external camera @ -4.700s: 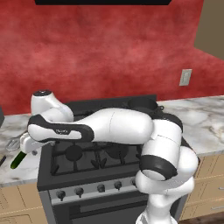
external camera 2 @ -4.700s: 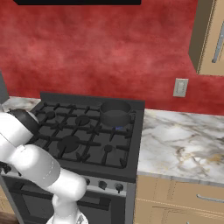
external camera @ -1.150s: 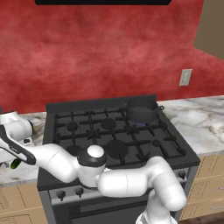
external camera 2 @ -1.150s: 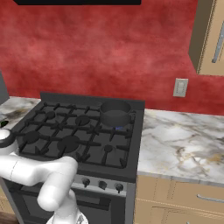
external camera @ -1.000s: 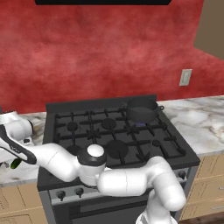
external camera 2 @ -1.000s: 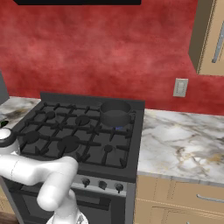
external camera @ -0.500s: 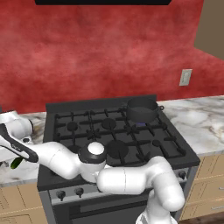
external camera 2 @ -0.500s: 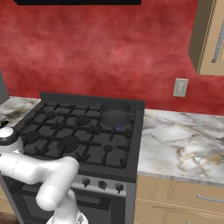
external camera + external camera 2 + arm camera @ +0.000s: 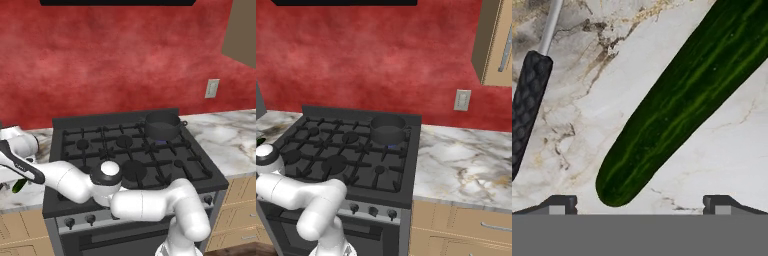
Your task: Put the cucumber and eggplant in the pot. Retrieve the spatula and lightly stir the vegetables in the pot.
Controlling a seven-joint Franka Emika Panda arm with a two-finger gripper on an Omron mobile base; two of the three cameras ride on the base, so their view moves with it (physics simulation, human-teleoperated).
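Cucumber lies flat on the marble counter left of the stove; the hand view shows it close, dark green, glossy, faintly striped, running diagonally beside the spatula with its dark textured handle. Left base view shows just a green tip under the arm. Pincer stands wide, fingertips either side of the cucumber's rounded end, holding nothing. Pot sits on a rear burner.

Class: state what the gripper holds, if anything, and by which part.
Nothing is held. The gripper is open, its fingers apart above the cucumber on the counter.
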